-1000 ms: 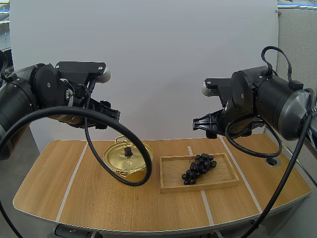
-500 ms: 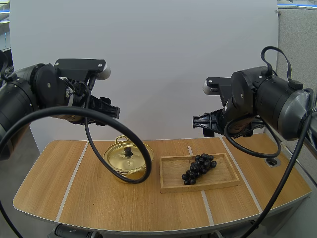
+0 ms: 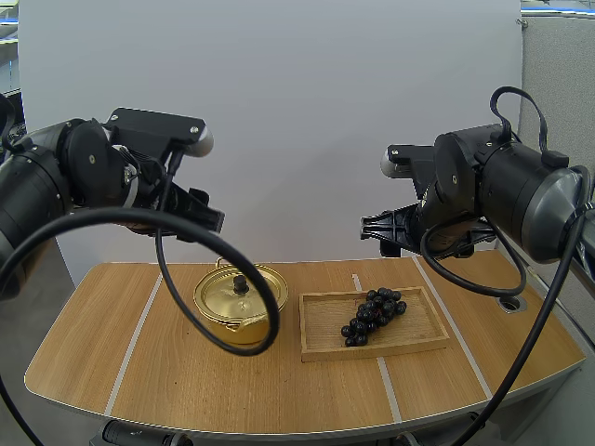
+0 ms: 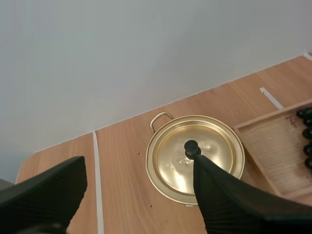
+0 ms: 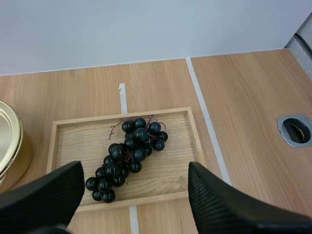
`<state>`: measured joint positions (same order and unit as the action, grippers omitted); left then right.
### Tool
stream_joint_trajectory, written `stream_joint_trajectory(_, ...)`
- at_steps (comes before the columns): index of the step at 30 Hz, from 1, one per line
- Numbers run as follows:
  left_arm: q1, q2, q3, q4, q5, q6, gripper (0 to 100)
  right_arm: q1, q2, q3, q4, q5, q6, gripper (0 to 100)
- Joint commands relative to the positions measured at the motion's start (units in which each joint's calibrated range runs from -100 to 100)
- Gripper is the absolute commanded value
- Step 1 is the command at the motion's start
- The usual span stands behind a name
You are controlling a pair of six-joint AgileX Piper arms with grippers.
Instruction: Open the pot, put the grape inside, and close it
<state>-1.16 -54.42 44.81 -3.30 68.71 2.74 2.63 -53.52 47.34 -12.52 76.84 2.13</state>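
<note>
Two arms are held high over a wooden table [image 3: 112, 372], both grippers well above everything on it. The left gripper [image 4: 139, 163] is seen spread wide, its two black fingers standing far apart with nothing between them. Through the gap the gold pot [image 3: 232, 325] is viewed from above, its lid [image 4: 195, 156] seated squarely on the rim and the black knob [image 4: 192, 146] upright at its centre. One looped handle [image 4: 161, 114] is turned toward the table's back edge, and a strip of bare wood is left between pot and edge.

The right gripper [image 5: 135, 166] is likewise opened wide and nothing is held in it. It is poised above the wooden tray [image 5: 73, 141], with the bunch of grapes [image 5: 127, 153] framed between its fingers. The grapes are laid diagonally across the tray's middle, from near its front rim toward its back rim, and bare board is left at either end.

Pot and tray are set just beside each other, parted only by a narrow strip of tabletop. Broad open surface is offered left of the pot, out to the table's rounded corner, and along the whole front edge before both items. To the right of the tray, a white stripe [image 5: 204, 117] is crossed before a metal-ringed cable hole [image 5: 295, 129] is reached near the table's right side.
</note>
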Motion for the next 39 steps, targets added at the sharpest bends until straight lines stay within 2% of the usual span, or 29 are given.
stream_joint_trajectory(1,0.00,4.47,-0.33,-7.80,2.26,13.01,100,-0.26,-0.10,-0.46,0.17,0.52,0.09,100)
stream_joint_trajectory(8,0.00,13.70,-0.33,-15.80,2.83,24.05,100,-0.26,-0.10,-0.46,0.17,0.34,0.09,100)
stream_joint_trajectory(18,-0.22,30.39,-10.25,-15.78,3.63,26.13,100,-0.26,-0.10,-0.46,1.54,0.37,0.09,100)
stream_joint_trajectory(28,-0.22,45.34,-22.77,-13.76,10.88,27.66,100,-0.26,-0.10,-0.46,1.54,0.37,0.09,100)
stream_joint_trajectory(30,-0.67,47.51,-23.71,-10.62,11.24,27.77,100,-0.26,-0.10,-0.46,1.54,0.37,0.09,100)
stream_joint_trajectory(33,-2.11,49.92,-23.82,-6.87,11.56,27.77,100,-0.26,-0.10,-0.46,1.54,0.37,0.09,100)
stream_joint_trajectory(36,-3.17,51.77,-23.98,-5.83,11.38,27.77,100,-0.26,-0.10,-0.46,1.54,0.37,0.09,100)
stream_joint_trajectory(39,-3.32,53.69,-24.72,-5.83,11.38,27.77,100,-0.26,-0.10,-0.46,1.54,0.37,0.09,100)
